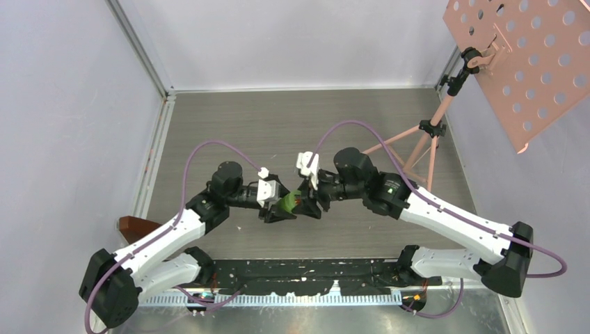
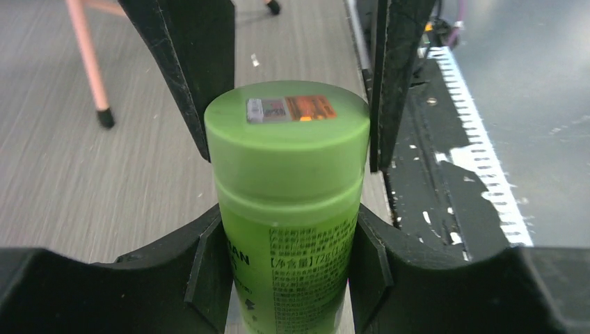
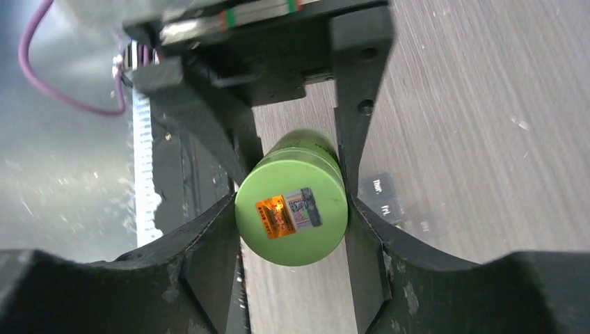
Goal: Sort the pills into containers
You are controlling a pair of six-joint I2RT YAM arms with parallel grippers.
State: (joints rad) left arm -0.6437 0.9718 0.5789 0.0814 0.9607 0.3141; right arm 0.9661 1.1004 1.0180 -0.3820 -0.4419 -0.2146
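Bottle (image 2: 289, 209) sits clamped between left jaws, cap between right jaws.

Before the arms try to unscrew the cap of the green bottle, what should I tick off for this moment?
1. Left gripper shut on the small green cylindrical plastic bottle, around its body: ok.
2. Right gripper around the bottle's green cap, fingers on both sides: ok; firm contact: cannot tell.
3. Cap seated on the bottle, no gap in the left wrist view: ok.
4. Bottle held above the grey wood-grain table, away from the pink perforated stand: ok.
5. Flat dark-grey rectangular case lies on the table below the bottle: ok; open or closed: cannot tell.
6. Pills visible: not ok, none seen.
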